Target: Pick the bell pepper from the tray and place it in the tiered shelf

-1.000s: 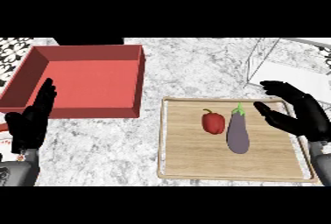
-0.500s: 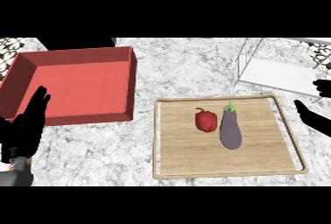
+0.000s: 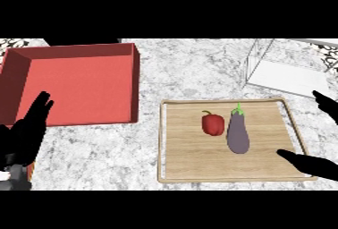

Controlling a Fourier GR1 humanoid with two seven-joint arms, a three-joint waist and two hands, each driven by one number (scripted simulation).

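Note:
A red bell pepper [image 3: 213,124] lies on the wooden tray [image 3: 191,154], near its middle. A purple eggplant [image 3: 238,134] lies right beside it. My right hand [image 3: 314,165] is open at the view's right edge, its thumb over the tray's near right corner and its fingers [image 3: 325,102] showing higher up; the pepper is well to its left. My left hand [image 3: 30,129] rests open at the lower left, fingers up, holding nothing. The pale tiered shelf [image 3: 287,75] stands at the back right, behind the tray.
A large red open box [image 3: 73,82] fills the back left, its right wall close to the tray's far left corner. Grey marbled counter [image 3: 99,152] lies between the box, the tray and my left hand.
The right hand has slid out to the right edge and now shows only a thumb and fingertips. The left hand sits lower at the left. The pepper and eggplant lie as before.

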